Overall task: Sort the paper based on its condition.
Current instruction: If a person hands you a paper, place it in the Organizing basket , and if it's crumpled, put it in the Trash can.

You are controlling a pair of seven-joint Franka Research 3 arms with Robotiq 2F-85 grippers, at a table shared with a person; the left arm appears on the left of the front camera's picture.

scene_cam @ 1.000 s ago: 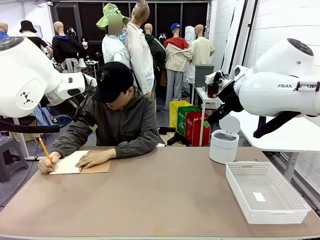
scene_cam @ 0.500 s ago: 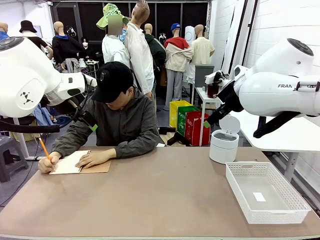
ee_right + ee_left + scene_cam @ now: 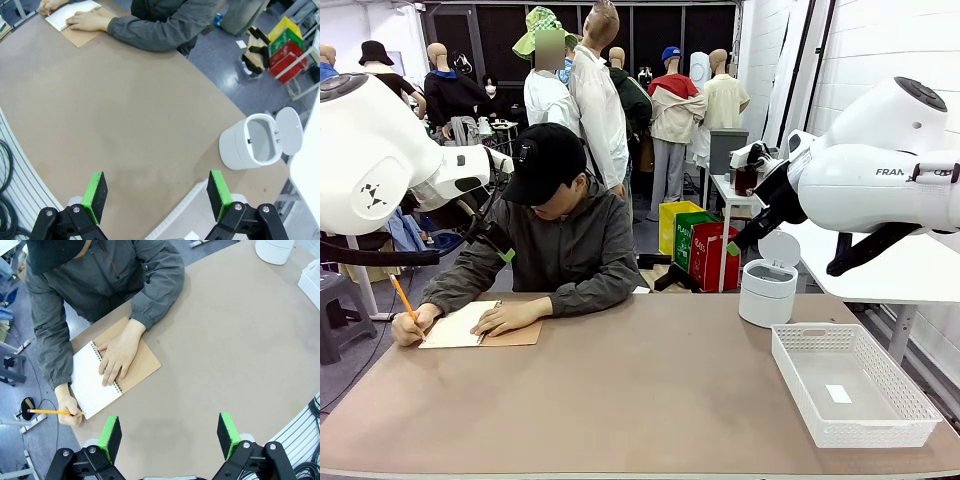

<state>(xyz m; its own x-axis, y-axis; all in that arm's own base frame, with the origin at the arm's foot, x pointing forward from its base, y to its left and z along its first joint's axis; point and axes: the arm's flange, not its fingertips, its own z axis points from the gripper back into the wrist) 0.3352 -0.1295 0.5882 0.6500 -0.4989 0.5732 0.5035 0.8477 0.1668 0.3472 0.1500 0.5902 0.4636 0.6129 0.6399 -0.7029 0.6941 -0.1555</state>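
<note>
While the person (image 3: 560, 240) writes at the table's (image 3: 650, 400) far left corner, the front view has one hand (image 3: 508, 317) flat on the paper (image 3: 455, 327), covering its right part. Left wrist view: the left gripper (image 3: 170, 432) holds its fingers spread, gripping nothing. Right wrist view: the right gripper (image 3: 156, 192) is likewise spread, with a white basket (image 3: 172, 220) cut off between its fingers.

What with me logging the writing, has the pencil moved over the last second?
Yes: the pencil shifted slightly left, away from the notebook, which lies unmoved.
</note>
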